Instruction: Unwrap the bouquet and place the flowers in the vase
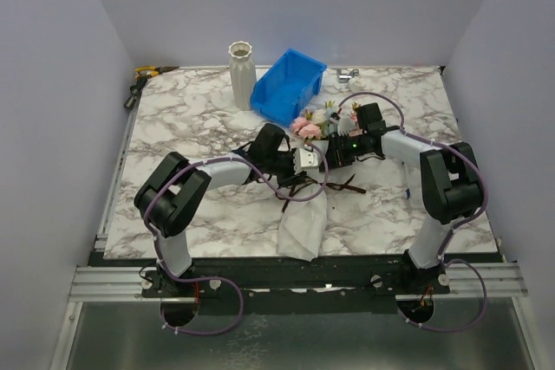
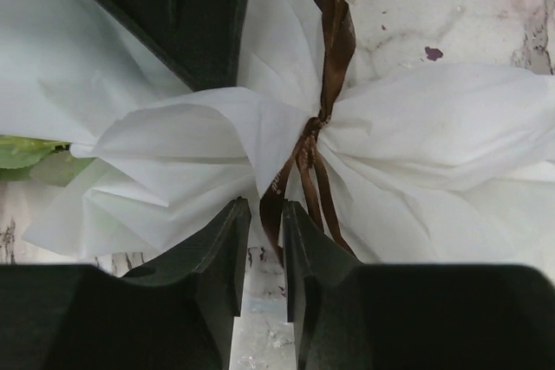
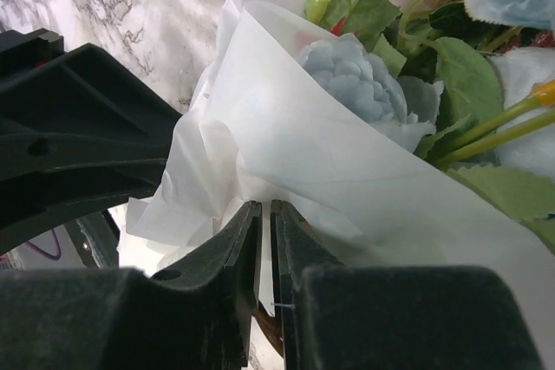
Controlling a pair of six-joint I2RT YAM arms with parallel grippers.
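Our left fingers stood with only a narrow gap between them, and a loose tail of the brown ribbon hung down into that gap; we could not tell whether they pinched it or merely flanked it. Just beyond the tips, the ribbon was knotted tightly around the white wrapping paper, which bunched at the knot and fanned out to either side. Our right fingers were pressed almost together on a thin fold of that same paper near the open mouth of the cone. Past them, the flowers showed from the paper: a pale blue rose, green leaves and stems, and pink petals at the edge of the view. From above, the bouquet lay on the marble table between the two arms, its flower heads toward the far side, near the blue bin, and its paper tail trailing toward the near edge. The vase stood upright at the far side, just left of the bin and well apart from the bouquet. A yellow-handled tool lay at the far left corner.
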